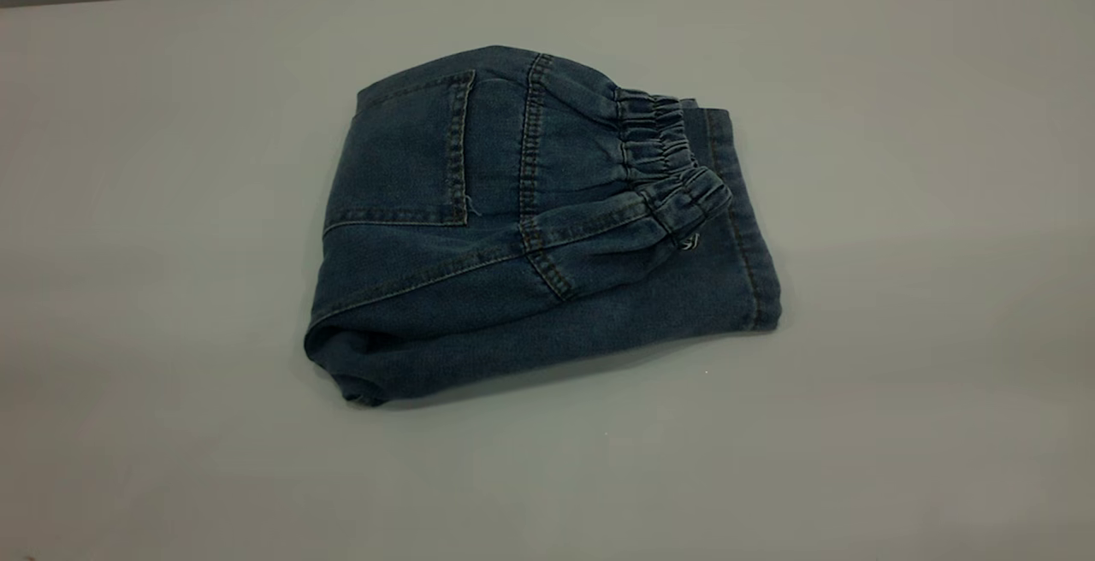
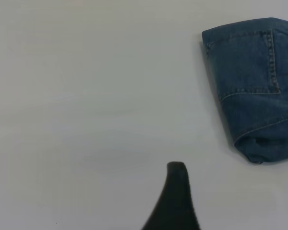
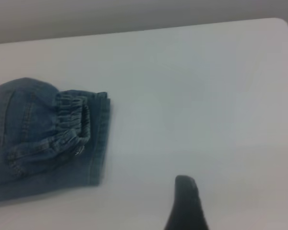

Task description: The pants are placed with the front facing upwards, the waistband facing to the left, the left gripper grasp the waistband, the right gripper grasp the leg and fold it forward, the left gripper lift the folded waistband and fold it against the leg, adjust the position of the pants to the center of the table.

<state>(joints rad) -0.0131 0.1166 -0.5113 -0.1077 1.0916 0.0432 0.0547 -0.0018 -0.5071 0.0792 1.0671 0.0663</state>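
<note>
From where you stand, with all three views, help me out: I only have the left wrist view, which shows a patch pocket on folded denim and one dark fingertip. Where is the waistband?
Observer: The waistband lies on top of the folded pants, at the end toward the right arm, just short of the leg hem beneath.
Operator: Is the right gripper touching the pants?
Observer: No. In the right wrist view only a dark tip of the right gripper shows, over bare table, apart from the denim.
Operator: Do the arms appear from outside?
Observer: Neither arm is in the exterior view; the pants lie alone near the middle of the table. The left gripper shows only in your view.
</note>
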